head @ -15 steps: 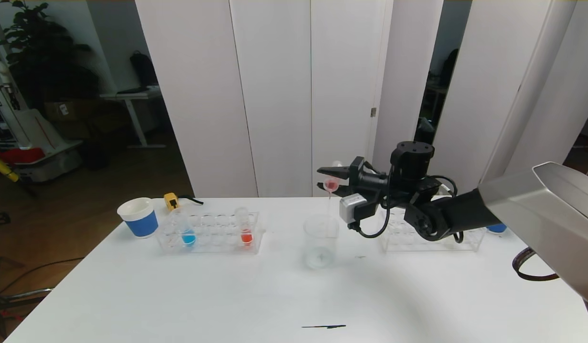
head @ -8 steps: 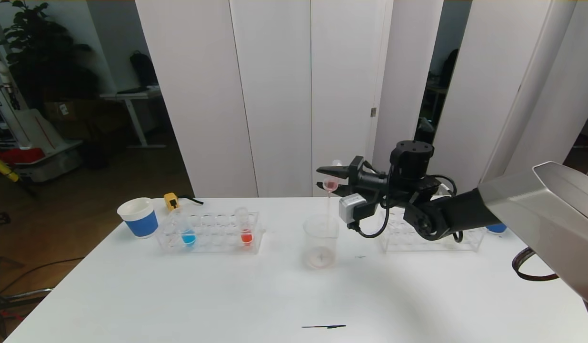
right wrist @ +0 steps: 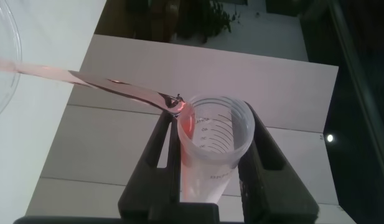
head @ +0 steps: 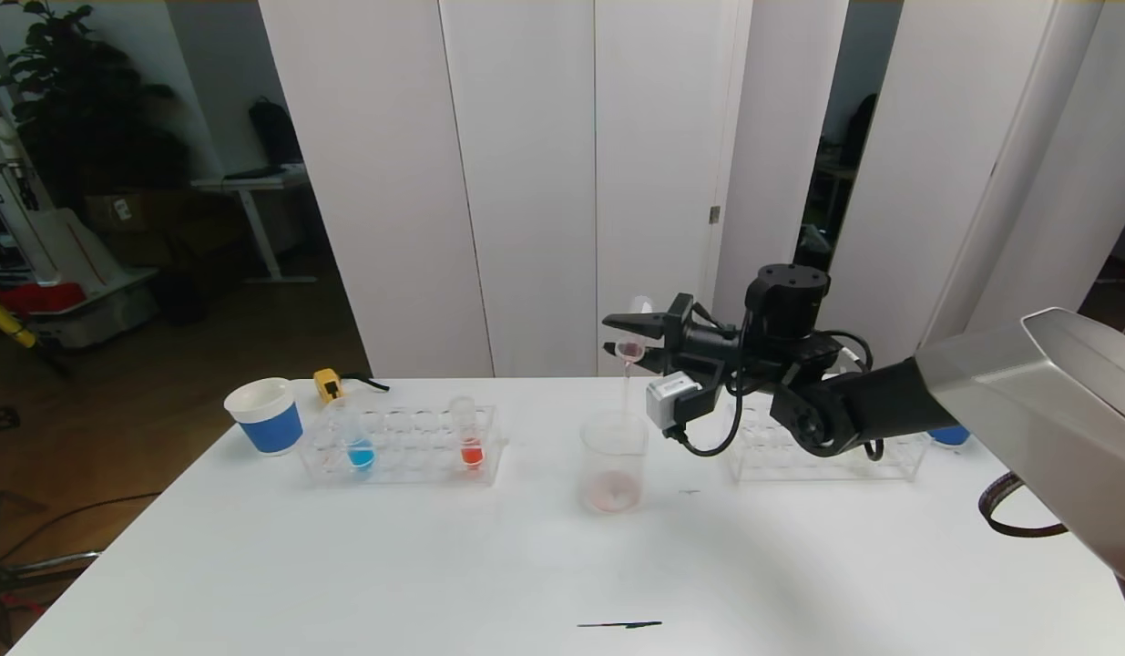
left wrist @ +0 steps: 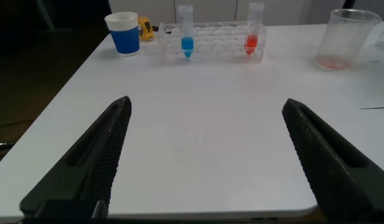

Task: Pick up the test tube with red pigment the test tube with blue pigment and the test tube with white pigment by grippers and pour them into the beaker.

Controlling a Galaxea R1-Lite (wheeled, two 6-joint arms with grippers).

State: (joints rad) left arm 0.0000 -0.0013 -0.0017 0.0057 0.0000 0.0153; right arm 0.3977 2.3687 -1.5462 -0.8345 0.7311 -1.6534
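My right gripper is shut on a test tube tipped above the beaker. A thin stream of pale pinkish-red liquid runs from the tube's lip down into the beaker, whose bottom holds a pink pool. The test tube with blue pigment and a test tube with red pigment stand upright in the left rack. The test tube with white pigment is out of view. My left gripper hovers open over the table's near edge, holding nothing.
A white paper cup with a blue band and a yellow tape measure sit left of the rack. A second clear rack stands behind my right arm, with another blue-banded cup beyond it. A black mark lies near the front edge.
The right gripper has tipped the tube slightly further and shifted a little left. The beaker's bottom has turned from nearly clear to pink as liquid ran in.
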